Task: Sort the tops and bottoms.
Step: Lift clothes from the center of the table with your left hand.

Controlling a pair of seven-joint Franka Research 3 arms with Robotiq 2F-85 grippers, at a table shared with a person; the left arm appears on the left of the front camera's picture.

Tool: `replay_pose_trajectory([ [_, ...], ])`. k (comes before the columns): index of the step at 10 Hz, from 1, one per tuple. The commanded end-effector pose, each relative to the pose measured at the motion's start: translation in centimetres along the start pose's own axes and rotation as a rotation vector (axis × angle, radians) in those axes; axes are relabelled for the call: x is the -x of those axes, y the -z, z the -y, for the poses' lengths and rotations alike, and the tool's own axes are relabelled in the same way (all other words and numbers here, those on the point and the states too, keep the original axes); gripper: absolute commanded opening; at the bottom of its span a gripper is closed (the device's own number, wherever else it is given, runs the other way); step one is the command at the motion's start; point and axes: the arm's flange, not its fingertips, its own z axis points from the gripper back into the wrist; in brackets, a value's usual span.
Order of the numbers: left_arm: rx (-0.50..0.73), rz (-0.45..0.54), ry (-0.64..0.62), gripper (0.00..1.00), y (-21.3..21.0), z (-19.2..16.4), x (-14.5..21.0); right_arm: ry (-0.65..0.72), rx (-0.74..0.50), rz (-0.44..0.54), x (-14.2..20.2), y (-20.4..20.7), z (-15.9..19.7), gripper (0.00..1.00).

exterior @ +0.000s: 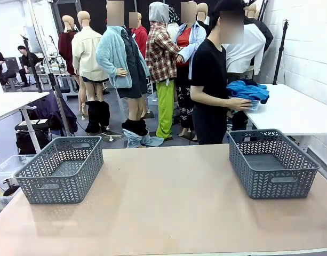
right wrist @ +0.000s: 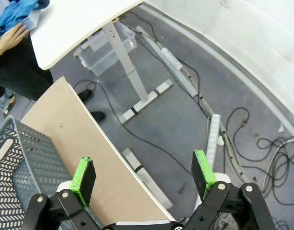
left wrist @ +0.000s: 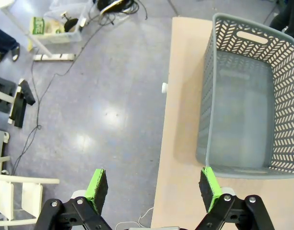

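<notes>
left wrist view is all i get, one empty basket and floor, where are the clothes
Observer: The clothes are a blue pile on a white side table beyond the far right corner, not on your table.
Operator: anyone touching them
Observer: Yes, the person standing there has a hand on the pile.
Operator: is there a second basket
Observer: Yes, a matching grey right basket stands empty at the table's right end, opposite the left basket you see.

A robot lab or workshop — cables (right wrist: 269, 143) trail across the grey floor (left wrist: 103, 115). A white table (right wrist: 75, 24) stands by a brick wall (exterior: 307, 42), a clear bin (right wrist: 106, 50) beneath it.
</notes>
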Motion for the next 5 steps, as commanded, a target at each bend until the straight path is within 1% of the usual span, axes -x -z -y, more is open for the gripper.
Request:
replay_pose_trajectory([
  [1,-0.005,0.006,0.005,1.00,-0.01,-0.03,-0.06,-0.014,0.006,-0.006,-0.02,-0.10,0.03,1.00],
  [5,-0.005,0.006,0.005,1.00,-0.01,-0.03,-0.06,-0.014,0.006,-0.006,-0.02,-0.10,0.03,1.00],
])
